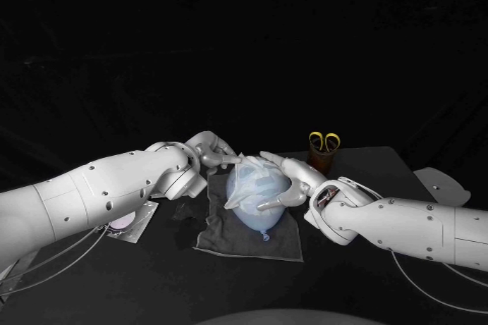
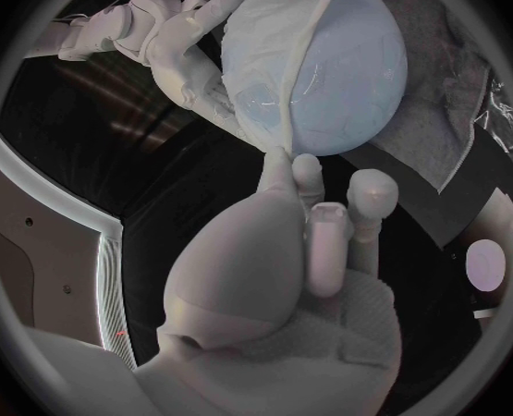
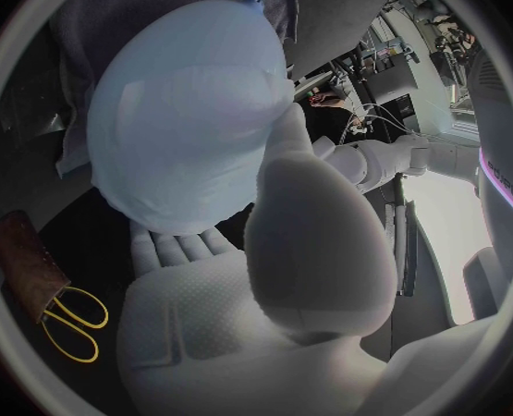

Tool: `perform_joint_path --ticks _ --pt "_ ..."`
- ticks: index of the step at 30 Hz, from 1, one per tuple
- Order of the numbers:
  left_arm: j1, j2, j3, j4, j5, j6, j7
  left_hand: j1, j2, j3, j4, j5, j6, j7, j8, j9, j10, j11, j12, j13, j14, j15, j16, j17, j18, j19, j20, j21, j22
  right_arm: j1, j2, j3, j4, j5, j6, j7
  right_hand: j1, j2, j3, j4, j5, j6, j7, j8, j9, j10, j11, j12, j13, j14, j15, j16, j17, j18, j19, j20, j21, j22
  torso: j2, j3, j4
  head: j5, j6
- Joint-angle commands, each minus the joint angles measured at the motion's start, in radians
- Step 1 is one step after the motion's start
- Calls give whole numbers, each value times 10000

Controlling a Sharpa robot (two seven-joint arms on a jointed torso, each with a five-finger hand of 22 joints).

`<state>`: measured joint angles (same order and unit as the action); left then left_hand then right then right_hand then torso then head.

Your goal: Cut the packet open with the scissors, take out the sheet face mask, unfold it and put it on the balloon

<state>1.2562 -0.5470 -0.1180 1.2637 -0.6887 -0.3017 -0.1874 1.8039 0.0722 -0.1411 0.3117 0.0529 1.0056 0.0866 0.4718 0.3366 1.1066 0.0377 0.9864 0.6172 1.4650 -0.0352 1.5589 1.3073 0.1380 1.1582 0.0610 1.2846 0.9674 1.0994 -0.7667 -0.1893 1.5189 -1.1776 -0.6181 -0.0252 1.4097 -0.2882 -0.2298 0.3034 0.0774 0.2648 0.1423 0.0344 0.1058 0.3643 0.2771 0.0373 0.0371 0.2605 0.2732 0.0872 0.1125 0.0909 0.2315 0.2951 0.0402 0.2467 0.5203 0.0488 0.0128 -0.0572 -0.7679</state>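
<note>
Balloon: a pale blue, smooth, egg-shaped balloon [image 1: 252, 198] lies at the middle of the black table [image 1: 376, 163] on a grey cloth [image 1: 229, 237].
Long axis: it runs far to near, with the knot [image 1: 266, 235] at the near end.
Sheet mask: a thin, whitish, wrinkled sheet mask [image 2: 268, 65] is draped over the far part of the balloon.
Left hand: the left hand [image 1: 211, 153] is at the balloon's far end. Its fingertips [image 2: 279, 162] are closed together on the mask's edge.
Right hand: the right hand [image 1: 287, 178] rests open against the balloon's right side, with the fingers along its far side and the thumb against it.
Scissors: yellow-handled scissors [image 1: 324, 139] stand handles up in a brown holder [image 1: 321, 159], to the far right.
</note>
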Motion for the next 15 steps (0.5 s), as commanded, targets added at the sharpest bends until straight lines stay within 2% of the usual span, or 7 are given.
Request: perform_joint_path --ticks 1,6,8,9,10,13,15 --pt "9 -28 38 5 123 -257 96 304 -43 782 -208 18 11 71 89 59 363 -225 -117 -2 466 -42 20 1253 -124 96 7 66 30 -43 8 -20 -7 -327 381 -283 116 -40 67 -7 36 -42 1614 15 -1 -26 24 -2 7 -67 2 -70 -18 -90 -56 -20 -50 -13 12 -2 -4 10 -11" --pt "8 -103 86 20 155 -207 29 -9 -422 1675 -217 4 16 79 107 71 405 -247 -173 41 478 -31 11 1277 -125 94 15 86 54 -48 3 -20 -3 -351 407 -333 122 -45 60 -7 33 -51 1614 13 -5 -40 25 -5 5 -90 3 -81 -29 -90 -64 -20 -51 -24 13 1 1 21 -19" --pt "8 -135 97 26 161 -155 -17 -945 -1594 4086 -253 -11 16 143 180 113 473 -283 -186 184 506 -17 -1 1342 -123 97 27 118 84 -50 3 -20 -4 -360 417 -357 125 -48 52 -6 31 -61 1614 11 -9 -54 26 -7 4 -100 4 -87 -35 -91 -71 -19 -52 -32 12 1 4 22 -37" --pt "8 -150 102 24 164 -118 -48 -945 -1594 4086 -253 -11 16 143 180 113 473 -283 -186 184 506 -17 -1 1342 -123 97 27 118 84 -50 5 -20 -7 -364 420 -370 125 -48 52 -6 31 -61 1614 11 -9 -54 26 -7 4 -100 4 -87 -35 -91 -71 -19 -52 -32 12 3 5 22 -42" --pt "8 -160 105 18 165 -85 -74 -1338 -2041 5081 -305 -5 11 135 247 157 504 -269 -164 237 510 -14 -7 1354 -123 96 32 129 89 -50 5 -20 -8 -366 419 -378 125 -48 52 -6 31 -61 1614 11 -9 -54 26 -7 4 -100 4 -87 -35 -91 -71 -19 -52 -32 12 3 5 22 -42" --pt "8 -173 111 -48 169 4 -177 -1856 -2468 6255 -456 19 7 97 378 245 540 -221 -147 280 514 -19 -13 1364 -121 93 37 140 88 -52 9 -20 -2 -373 405 -404 126 -55 33 -6 24 -70 1614 8 -12 -76 27 -11 1 -120 7 -101 -46 -93 -71 -19 -52 -36 4 3 5 39 -52" --pt "9 -155 112 -121 167 54 -241 -2677 -2845 7478 -991 18 -73 108 590 402 567 -221 -133 320 524 -16 -22 1386 -125 116 40 165 108 -53 14 -20 0 -376 392 -420 126 -55 33 -6 24 -70 1614 8 -12 -76 27 -11 1 -120 7 -101 -46 -93 -71 -19 -52 -36 3 6 5 51 -52"
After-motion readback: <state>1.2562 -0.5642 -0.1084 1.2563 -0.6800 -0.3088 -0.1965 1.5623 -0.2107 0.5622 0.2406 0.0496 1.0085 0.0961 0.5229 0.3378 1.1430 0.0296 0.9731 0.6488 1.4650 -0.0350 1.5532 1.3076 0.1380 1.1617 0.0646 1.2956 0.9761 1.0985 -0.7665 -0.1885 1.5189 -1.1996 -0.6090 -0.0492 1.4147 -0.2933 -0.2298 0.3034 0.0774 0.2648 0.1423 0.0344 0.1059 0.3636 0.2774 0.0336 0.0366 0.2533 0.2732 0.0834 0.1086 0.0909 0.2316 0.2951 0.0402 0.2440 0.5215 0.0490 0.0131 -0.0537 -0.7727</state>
